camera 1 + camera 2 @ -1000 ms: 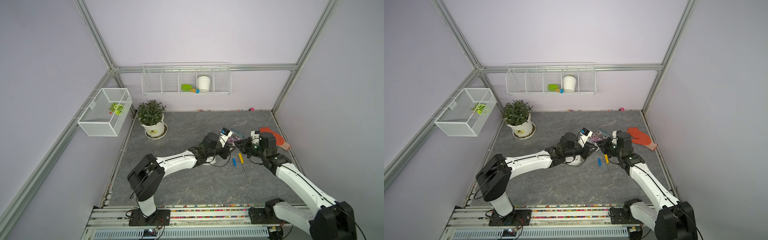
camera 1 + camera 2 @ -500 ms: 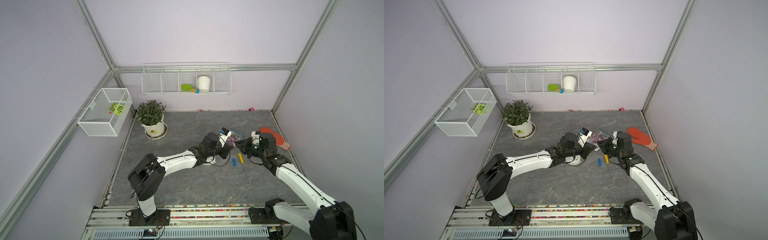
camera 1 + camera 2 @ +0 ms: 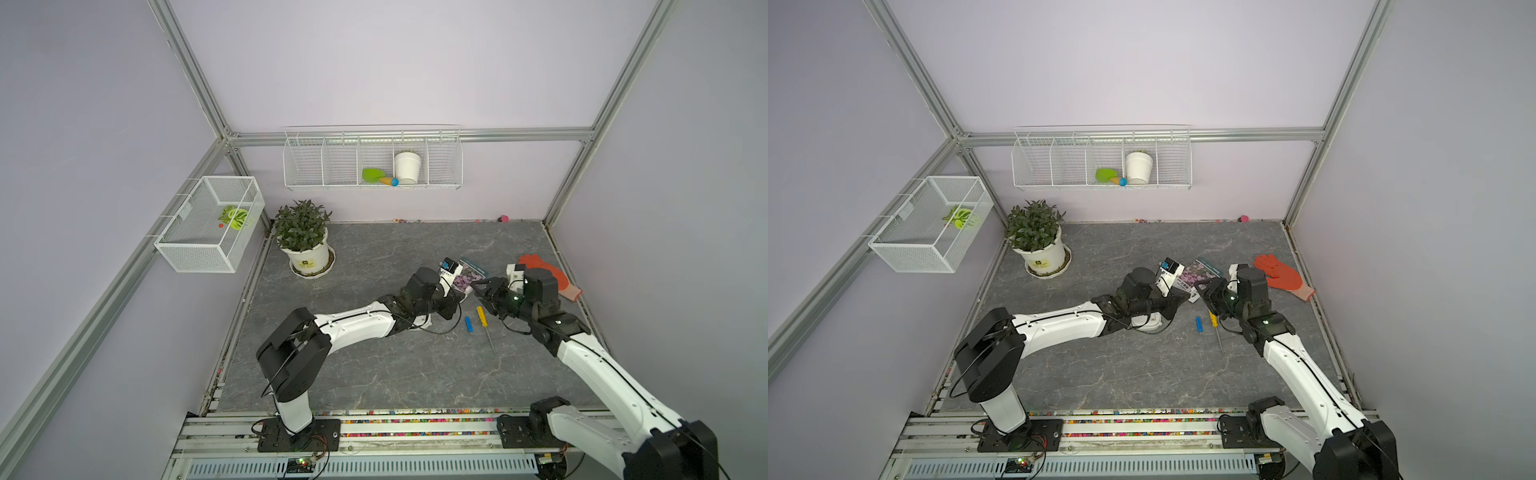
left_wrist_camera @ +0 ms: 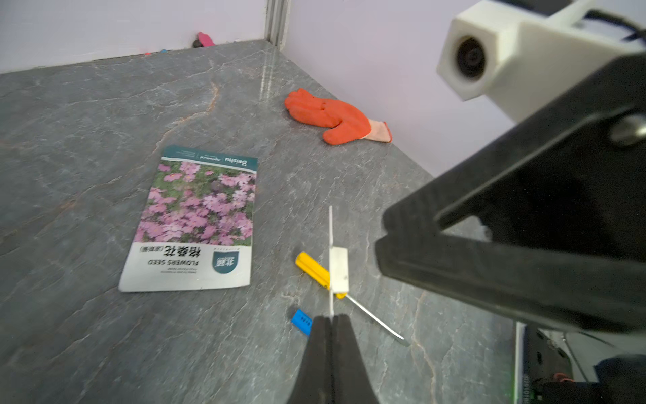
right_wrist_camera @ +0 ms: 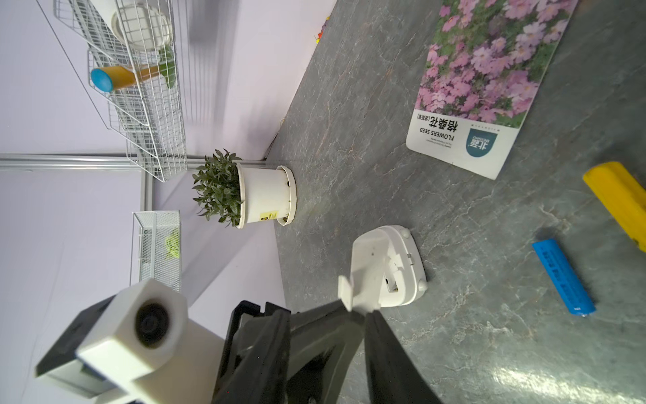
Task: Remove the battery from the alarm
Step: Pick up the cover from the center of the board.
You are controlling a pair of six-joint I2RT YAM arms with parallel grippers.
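Observation:
The blue battery point(image 3: 468, 323) point(image 5: 562, 276) lies loose on the grey floor beside a yellow-handled screwdriver point(image 3: 482, 316). The white alarm point(image 5: 402, 266) lies face down, its battery bay open. In a top view the alarm point(image 3: 1152, 322) is mostly hidden under my left arm. My left gripper point(image 4: 330, 320) point(image 3: 456, 300) is shut on a thin white cover plate point(image 4: 338, 269) point(image 5: 363, 280), held above the floor near the alarm. My right gripper point(image 5: 307, 309) point(image 3: 477, 286) faces it, fingers apart on either side of the left fingertips, gripping nothing.
A flower seed packet point(image 3: 471, 274) lies just behind the grippers and an orange glove point(image 3: 548, 278) lies near the right wall. A potted plant point(image 3: 305, 245) stands at the back left. A wire shelf point(image 3: 372, 158) and a mesh basket point(image 3: 208, 224) hang on the walls.
My left gripper has shut on the white cover plate. My right gripper's fingers have come apart from it. Both arms have stayed almost in place.

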